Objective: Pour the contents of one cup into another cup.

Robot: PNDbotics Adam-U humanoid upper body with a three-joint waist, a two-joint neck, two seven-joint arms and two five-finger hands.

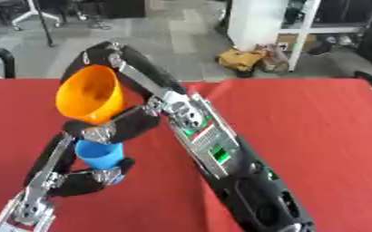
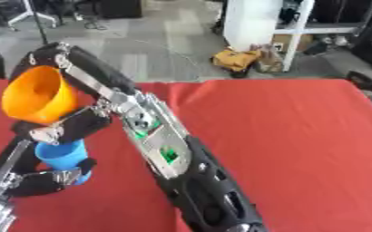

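Note:
My right hand (image 1: 132, 68) is shut on an orange cup (image 1: 90, 93), fingers curled over its rim and far side. The cup is tipped on its side with the mouth turned toward me, and its lower edge sits just above a blue cup (image 1: 100, 154). My left hand (image 1: 82, 180), reaching in from the lower left, is shut on the blue cup and holds it upright above the red table (image 1: 316, 136). I cannot see what the blue cup holds. My right forearm (image 1: 221, 154) crosses the middle of the view.
The red cloth runs to the far edge (image 2: 261, 80), with bare cloth to the right of my arm. Beyond it on the floor are a white cabinet (image 2: 252, 22) and a yellow bag (image 2: 235, 59). A dark chair arm (image 1: 0, 56) shows at the left.

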